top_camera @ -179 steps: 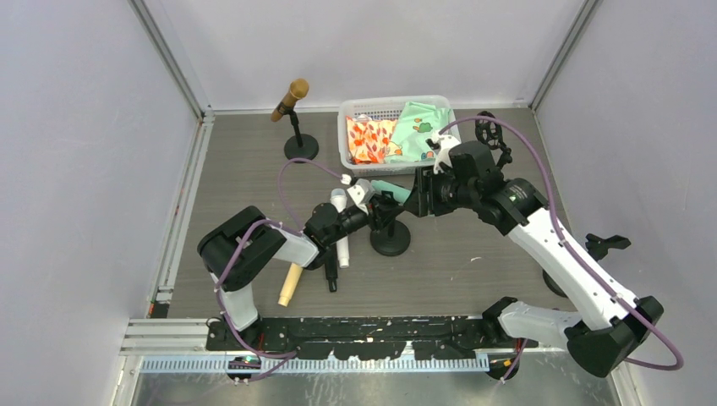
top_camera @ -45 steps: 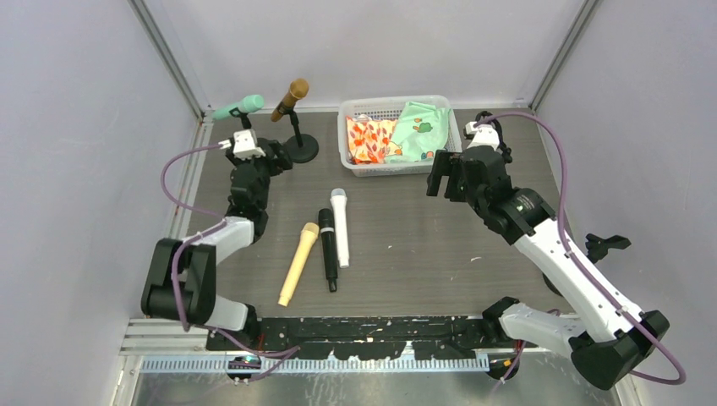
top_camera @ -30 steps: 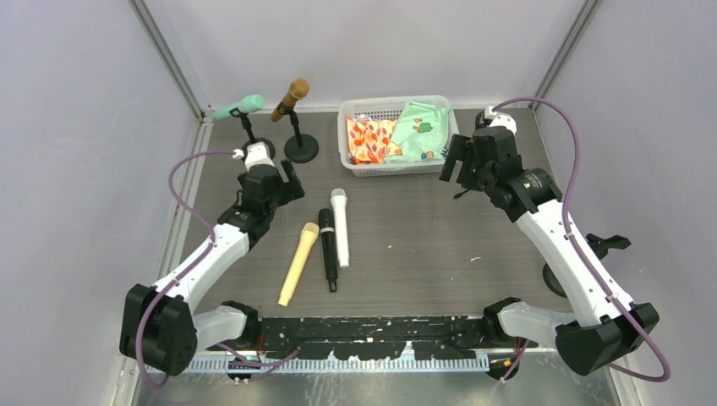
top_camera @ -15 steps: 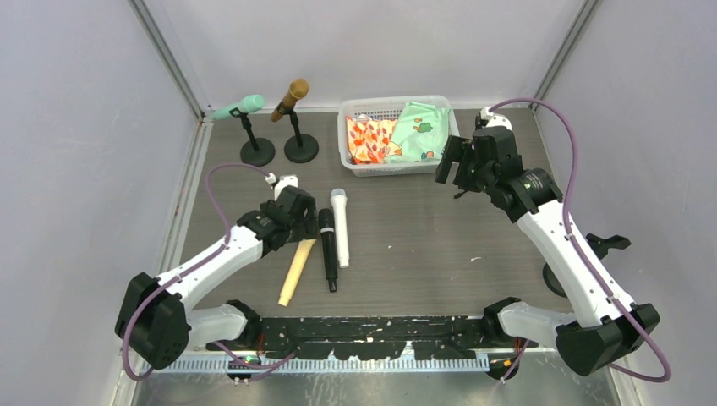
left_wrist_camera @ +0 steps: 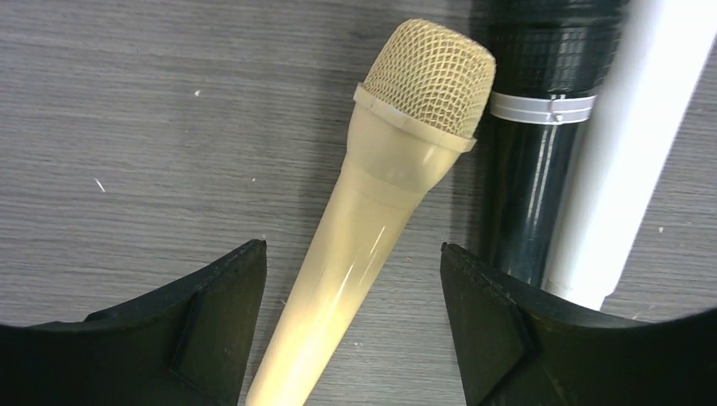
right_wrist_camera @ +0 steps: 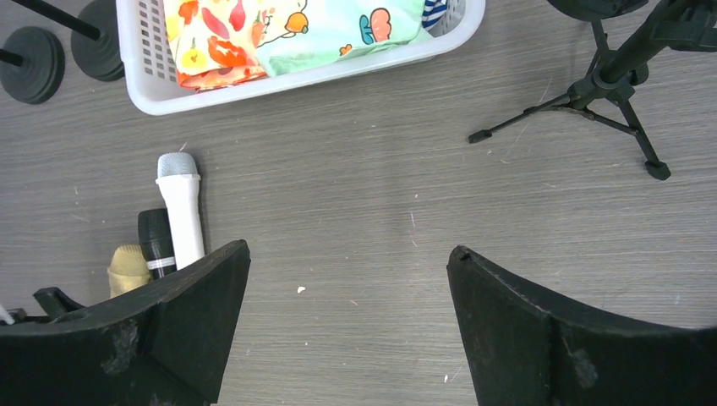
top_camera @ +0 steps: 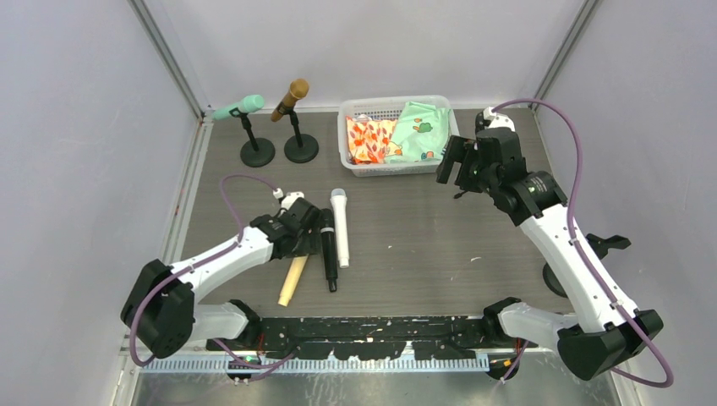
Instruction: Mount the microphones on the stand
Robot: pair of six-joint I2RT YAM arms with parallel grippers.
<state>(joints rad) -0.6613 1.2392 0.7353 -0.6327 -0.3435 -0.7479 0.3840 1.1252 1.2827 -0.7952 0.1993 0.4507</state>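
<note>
Where white microphone [top_camera: 341,230] lies, grey tabletop [top_camera: 423,245] spreads.

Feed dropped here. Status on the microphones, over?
Left jaws open, astride pale yellow microphone. Right jaws open, empty. Mint green microphone, brown-gold microphone on stands. Black microphone lies close beside it.

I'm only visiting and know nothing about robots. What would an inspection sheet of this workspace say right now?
Surface: grey wood-grain table, a few white specks.
Job's things: green mic and brown mic each clipped on a round-base stand at the back; yellow mic, black mic and white mic lying side by side; tripod stand at the right.
Clutter: white basket of patterned cloths.
Grippers: left gripper open, straddling the yellow mic, not closed on it; right gripper open, empty.
Cables: a purple cable loops off each arm.
Surroundings: pale walls, metal frame posts.
</note>
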